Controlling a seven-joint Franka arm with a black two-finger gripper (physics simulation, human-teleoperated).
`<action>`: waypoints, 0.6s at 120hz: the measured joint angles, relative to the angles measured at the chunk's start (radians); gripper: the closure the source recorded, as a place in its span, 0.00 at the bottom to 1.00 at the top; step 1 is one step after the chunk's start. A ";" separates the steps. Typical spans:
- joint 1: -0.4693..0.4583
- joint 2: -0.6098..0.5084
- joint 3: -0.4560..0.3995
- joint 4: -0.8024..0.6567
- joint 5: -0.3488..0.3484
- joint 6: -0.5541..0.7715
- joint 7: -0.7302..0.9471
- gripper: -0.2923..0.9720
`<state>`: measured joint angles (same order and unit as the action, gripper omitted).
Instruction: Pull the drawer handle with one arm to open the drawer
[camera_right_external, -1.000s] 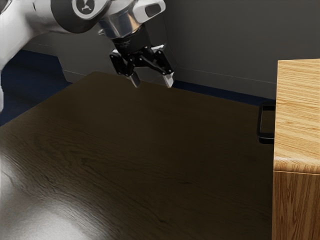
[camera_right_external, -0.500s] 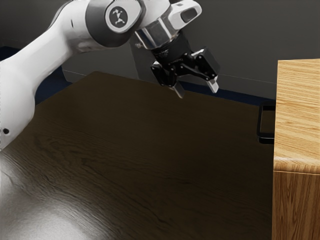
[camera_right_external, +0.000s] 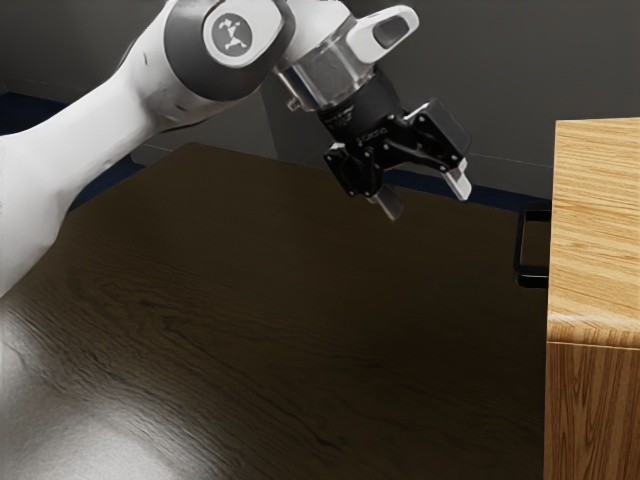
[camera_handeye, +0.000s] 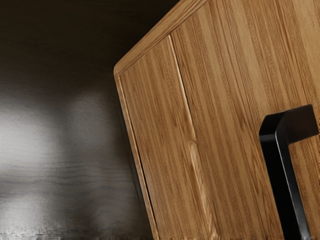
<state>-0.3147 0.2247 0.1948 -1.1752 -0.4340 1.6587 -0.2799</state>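
Exterior view first: arm (camera_right_external: 120, 140) comes in from that view's left, gripper (camera_right_external: 428, 198) up in the air over the dark table (camera_right_external: 230, 320), tilted down toward the view's right. Fingers (camera_right_external: 461, 185) are spread wide w/ nothing btwn them, so the hand's released and empty.

Handle (camera_right_external: 521, 250) is near the gripper but apart from it, lower and further to the view's right. It's a thin black loop sticking out of the wooden cabinet (camera_right_external: 595, 200). No contact yet.

Wrist view now: looking at the drawer (camera_handeye: 225, 100) front, warm wood grain, black bar standing proud of it. Front looks flush w/ the cabinet as far as I can tell, so prob not opened at all.

How it'll handle, my guess: bar looks stiff, hard, smooth, poss. a bit slick, won't flex or dent. Drawer itself prob has some weight and will only slide one way, straight out.

Best hold: mid-length of the long bar, one finger each side, well clear of the corner bends. Then pull square to the front; an angled tug could let the bar slip out or jam the drawer.
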 joint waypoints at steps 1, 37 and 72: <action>0.000 0.000 0.000 -0.001 -0.002 -0.001 -0.002 0.23; -0.006 -0.036 -0.006 -0.069 -0.041 -0.015 -0.058 0.23; -0.038 -0.015 -0.008 -0.075 -0.060 0.027 -0.091 0.23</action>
<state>-0.3527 0.2102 0.1865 -1.2499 -0.4938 1.6855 -0.3707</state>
